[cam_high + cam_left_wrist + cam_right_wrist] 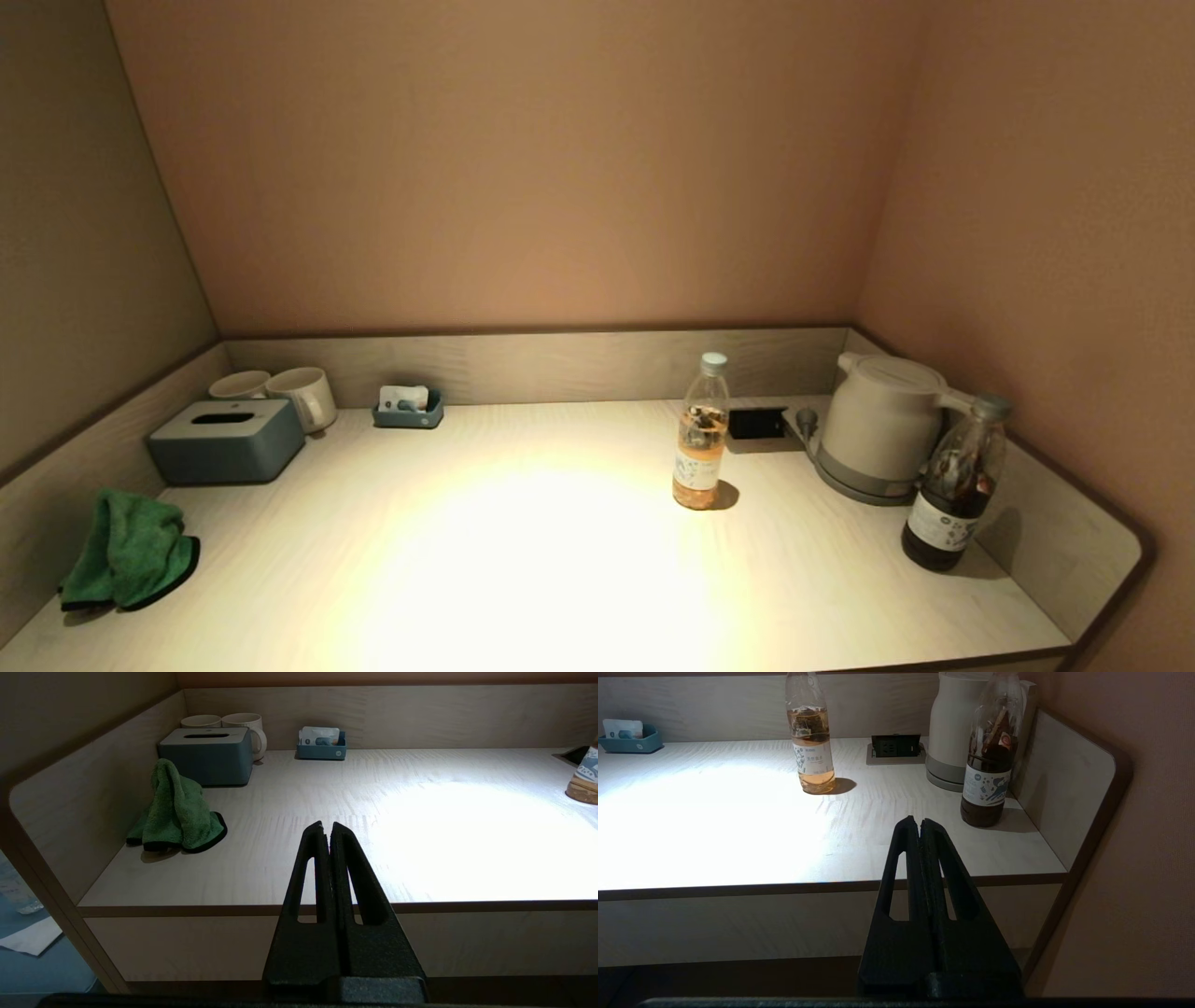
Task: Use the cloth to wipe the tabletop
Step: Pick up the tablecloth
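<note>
A green cloth (131, 551) with a black edge lies crumpled at the left side of the light wooden tabletop (523, 560), against the left rim; it also shows in the left wrist view (177, 809). My left gripper (327, 826) is shut and empty, held in front of the table's front edge, to the right of the cloth. My right gripper (920, 822) is shut and empty, held before the front edge near the right end. Neither arm shows in the head view.
A blue-grey tissue box (227, 441), two white mugs (303, 396) and a small blue tray (408, 408) stand at the back left. A pale tea bottle (700, 434), a socket panel (756, 423), a white kettle (882, 425) and a dark bottle (952, 485) stand at the right.
</note>
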You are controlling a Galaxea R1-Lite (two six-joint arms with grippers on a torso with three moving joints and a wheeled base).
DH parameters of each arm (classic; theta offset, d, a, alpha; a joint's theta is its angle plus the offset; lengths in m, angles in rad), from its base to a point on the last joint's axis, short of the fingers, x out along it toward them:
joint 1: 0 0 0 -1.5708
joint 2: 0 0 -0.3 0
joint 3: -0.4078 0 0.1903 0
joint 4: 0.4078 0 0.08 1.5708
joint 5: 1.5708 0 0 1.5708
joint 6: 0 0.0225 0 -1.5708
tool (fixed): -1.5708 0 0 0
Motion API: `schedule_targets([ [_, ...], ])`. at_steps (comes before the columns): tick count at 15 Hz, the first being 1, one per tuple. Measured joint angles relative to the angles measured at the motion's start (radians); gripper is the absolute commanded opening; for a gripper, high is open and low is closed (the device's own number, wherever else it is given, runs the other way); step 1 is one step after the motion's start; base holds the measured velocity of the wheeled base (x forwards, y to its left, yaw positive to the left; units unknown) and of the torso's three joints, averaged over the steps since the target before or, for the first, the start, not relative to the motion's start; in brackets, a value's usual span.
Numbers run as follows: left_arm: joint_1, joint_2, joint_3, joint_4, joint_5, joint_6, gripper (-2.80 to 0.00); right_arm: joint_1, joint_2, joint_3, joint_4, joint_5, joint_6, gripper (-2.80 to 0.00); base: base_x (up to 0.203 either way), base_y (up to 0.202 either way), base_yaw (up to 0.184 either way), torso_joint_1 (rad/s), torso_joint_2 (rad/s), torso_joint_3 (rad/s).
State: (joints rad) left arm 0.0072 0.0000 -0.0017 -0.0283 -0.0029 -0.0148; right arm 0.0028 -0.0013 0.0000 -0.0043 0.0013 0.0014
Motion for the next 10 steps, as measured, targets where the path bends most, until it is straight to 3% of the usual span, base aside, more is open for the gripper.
schedule_targets([
  [10,0.0,0.0,0.0,0.0,0.001,0.0,-2.8,0.0,0.0,0.0,0.0,0.0,0.0,-2.8,0.0,0.0,0.0,0.0,0.0,0.0],
])
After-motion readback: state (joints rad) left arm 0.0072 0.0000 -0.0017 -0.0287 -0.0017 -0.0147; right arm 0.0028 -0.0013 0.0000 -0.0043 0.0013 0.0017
